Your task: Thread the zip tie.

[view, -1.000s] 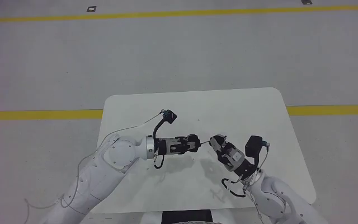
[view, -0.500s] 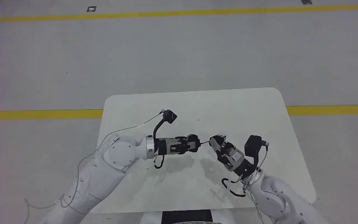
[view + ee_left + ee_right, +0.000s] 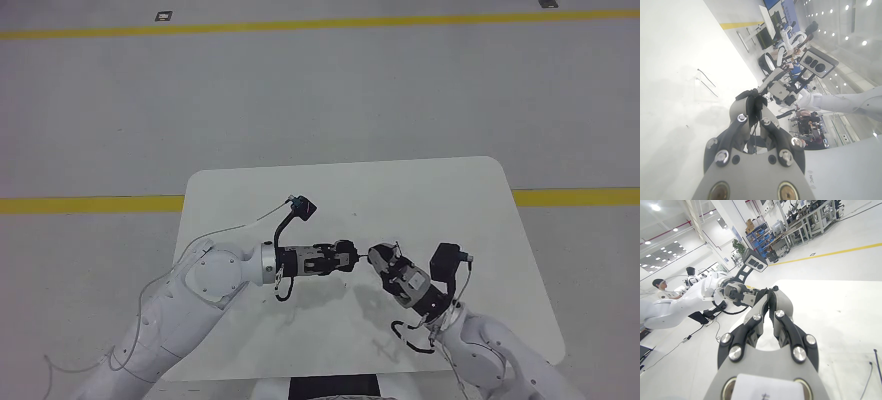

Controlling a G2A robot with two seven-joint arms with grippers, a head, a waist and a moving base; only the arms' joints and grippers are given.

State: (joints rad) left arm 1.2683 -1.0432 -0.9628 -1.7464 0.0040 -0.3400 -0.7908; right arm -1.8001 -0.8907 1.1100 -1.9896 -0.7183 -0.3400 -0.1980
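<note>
The left gripper (image 3: 754, 97) is clamping shut on the tie (image 3: 755, 132), the strap trailing back through its grip. The right gripper (image 3: 770, 294) is pinching shut too, apparently on the tie's other end, meeting the left tip to tip above the table (image 3: 450, 200). Threading here is likely calling for small, aligned pushes, with the strap straight. Two spares (image 3: 706, 80) are lying on the table, well apart from both grippers

Thin black zip tie (image 3: 754, 136), a straight strand pinched between the closed fingers (image 3: 738, 108) of the left gripper (image 3: 753, 95).
</note>
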